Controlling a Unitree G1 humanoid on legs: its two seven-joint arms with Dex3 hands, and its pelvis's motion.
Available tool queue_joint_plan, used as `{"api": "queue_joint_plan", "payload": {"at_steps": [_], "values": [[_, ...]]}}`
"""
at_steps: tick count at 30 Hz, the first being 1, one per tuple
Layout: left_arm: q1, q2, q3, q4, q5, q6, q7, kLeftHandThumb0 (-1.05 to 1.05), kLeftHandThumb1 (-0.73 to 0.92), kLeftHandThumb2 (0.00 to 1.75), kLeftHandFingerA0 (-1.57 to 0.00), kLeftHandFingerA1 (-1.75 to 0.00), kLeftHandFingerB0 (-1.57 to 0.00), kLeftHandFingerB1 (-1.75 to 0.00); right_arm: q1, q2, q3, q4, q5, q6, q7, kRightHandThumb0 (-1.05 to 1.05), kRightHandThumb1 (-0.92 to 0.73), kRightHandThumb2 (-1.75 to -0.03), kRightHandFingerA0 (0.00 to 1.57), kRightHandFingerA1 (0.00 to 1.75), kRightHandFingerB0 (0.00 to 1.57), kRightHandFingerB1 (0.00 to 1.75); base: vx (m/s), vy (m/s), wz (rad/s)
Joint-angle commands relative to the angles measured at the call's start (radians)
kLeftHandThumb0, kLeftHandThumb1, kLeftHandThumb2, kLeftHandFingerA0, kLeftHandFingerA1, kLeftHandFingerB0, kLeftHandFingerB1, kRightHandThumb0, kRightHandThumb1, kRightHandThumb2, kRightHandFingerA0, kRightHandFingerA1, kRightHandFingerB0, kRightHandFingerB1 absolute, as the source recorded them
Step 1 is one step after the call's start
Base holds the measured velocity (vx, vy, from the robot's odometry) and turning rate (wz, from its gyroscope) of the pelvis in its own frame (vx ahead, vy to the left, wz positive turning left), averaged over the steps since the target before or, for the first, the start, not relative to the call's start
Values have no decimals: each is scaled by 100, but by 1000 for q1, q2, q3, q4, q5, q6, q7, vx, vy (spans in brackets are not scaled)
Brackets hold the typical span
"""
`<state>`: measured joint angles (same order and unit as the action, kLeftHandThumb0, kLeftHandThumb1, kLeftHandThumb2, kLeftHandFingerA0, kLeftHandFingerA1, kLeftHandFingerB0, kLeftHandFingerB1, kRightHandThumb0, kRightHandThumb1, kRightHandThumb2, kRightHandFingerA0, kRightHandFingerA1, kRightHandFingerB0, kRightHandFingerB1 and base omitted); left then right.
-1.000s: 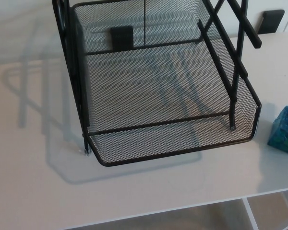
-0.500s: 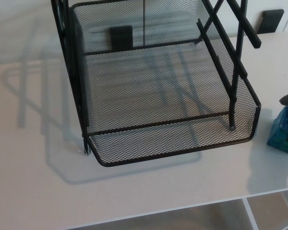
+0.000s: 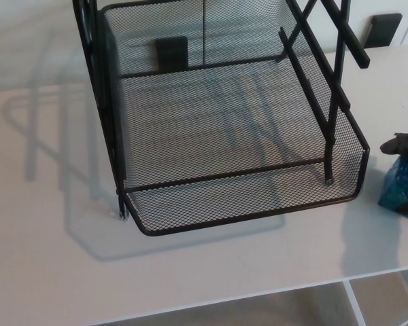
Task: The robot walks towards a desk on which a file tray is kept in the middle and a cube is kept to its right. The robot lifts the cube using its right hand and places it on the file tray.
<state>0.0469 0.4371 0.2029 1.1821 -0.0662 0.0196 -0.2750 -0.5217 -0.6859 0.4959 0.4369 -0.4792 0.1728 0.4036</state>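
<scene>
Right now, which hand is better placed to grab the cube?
Right. The right hand sits just above the blue cube, right of the file tray; the left hand is not in view.

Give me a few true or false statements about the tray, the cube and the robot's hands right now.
1. The cube sits inside the file tray. False: it stands on the desk, to the right of the tray.
2. The right hand is over the cube's top. True.
3. The left hand rests on the tray. False: it is not in view.
4. The tray is made of black mesh. True.
</scene>
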Motion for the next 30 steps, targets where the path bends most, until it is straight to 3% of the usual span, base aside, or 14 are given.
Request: {"api": "queue_joint_plan", "payload": {"at_steps": [1,3,8,9,10,12,16,17,18,22,23,25,27,30], "values": [[-3,13,-15,-1,20,-21,4,-95,87,66,-20,-77,-16,-62,34,-36,68,15,-144,50,35,-72,-49,-84,16,53,5,37,0,0,0],[7,17,-27,-3,28,-42,-17,-97,66,115,-11,-66,-22,-66,38,-40,74,25,-144,41,48,-64,-62,-59,18,48,12,27,0,0,0],[14,20,-32,-32,26,-24,-25,-88,62,113,-10,-64,-18,-63,26,-46,130,51,-221,34,51,-63,-66,-61,17,50,12,28,0,0,0],[9,24,-54,-23,52,-30,-8,-90,88,67,-16,-74,-20,-61,23,-49,142,56,-235,23,49,-66,-50,-84,12,54,5,40,0,0,0],[0,28,-71,-11,69,-44,-5,-92,68,117,-12,-65,-23,-65,26,-55,148,51,-245,19,46,-64,-51,-83,16,57,7,41,0,0,0],[-7,29,-69,1,56,-47,-12,-94,66,117,-13,-66,-24,-66,63,-50,133,28,-245,7,-23,-29,-73,-64,68,133,34,32,0,0,0],[-7,29,-90,10,65,-66,-3,-94,66,117,-11,-64,-23,-65,74,-55,130,16,-248,-35,-16,-25,-83,-64,66,99,57,39,0,0,0],[-10,29,-89,11,63,-59,-1,-94,87,66,-15,-73,-21,-63,72,-55,135,13,-257,-36,-13,-30,-70,-60,70,107,70,44,0,0,0],[-13,28,-88,8,61,-45,1,-92,65,117,-14,-66,-29,-68,81,-52,141,-1,-282,-34,-45,-43,-48,-85,90,120,89,70,0,0,0],[-9,25,-72,-4,48,-35,-6,-92,87,66,-16,-78,-23,-65,142,-36,121,-14,-326,-74,-266,-32,-54,-93,111,132,79,106,0,0,0],[-6,25,-74,1,51,-47,-6,-93,88,68,-17,-77,-23,-65,160,-39,102,4,-305,-131,-335,-23,-78,-65,78,175,59,153,0,0,0],[-5,32,-93,-3,71,-57,-9,-93,91,68,-20,-76,-24,-66,190,-35,70,25,-284,-195,-447,-39,-62,-93,110,139,78,120,0,0,0],[-5,31,-95,6,74,-69,-11,-98,68,102,-24,-72,-23,-64,218,-32,22,21,-247,-229,-507,-22,-78,-67,79,175,62,153,0,0,0],[-10,31,-86,11,62,-49,-17,-96,67,99,-22,-71,-21,-64,223,-27,-34,50,-189,-316,-544,-12,-76,-77,103,175,68,147,0,0,0]]}}
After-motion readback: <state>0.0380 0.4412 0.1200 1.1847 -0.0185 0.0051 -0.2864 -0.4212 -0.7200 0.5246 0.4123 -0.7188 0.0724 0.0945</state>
